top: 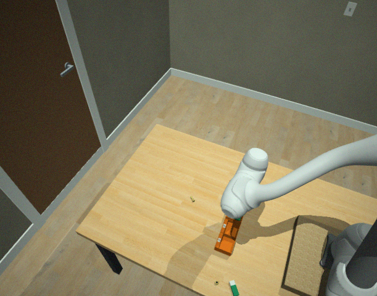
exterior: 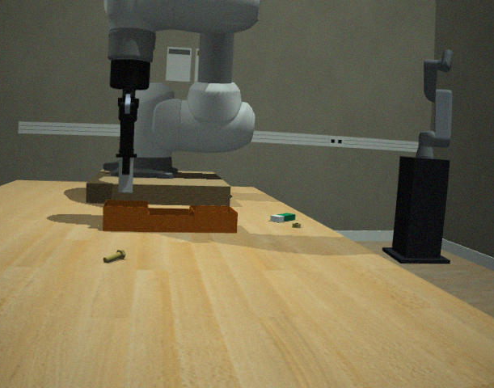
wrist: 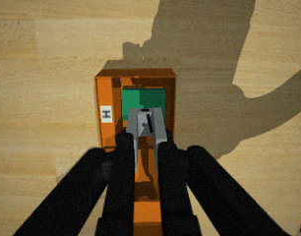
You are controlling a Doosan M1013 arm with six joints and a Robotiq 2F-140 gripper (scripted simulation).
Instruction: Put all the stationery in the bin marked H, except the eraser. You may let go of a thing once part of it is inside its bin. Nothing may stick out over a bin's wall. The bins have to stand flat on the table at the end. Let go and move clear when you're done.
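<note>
Our fingers (exterior: 125,183) are clamped on the metal pencil sharpener (wrist: 144,129) above bin H (exterior: 125,217) (wrist: 105,90); next we'd lower it beside the green block (wrist: 132,100), then release.
</note>
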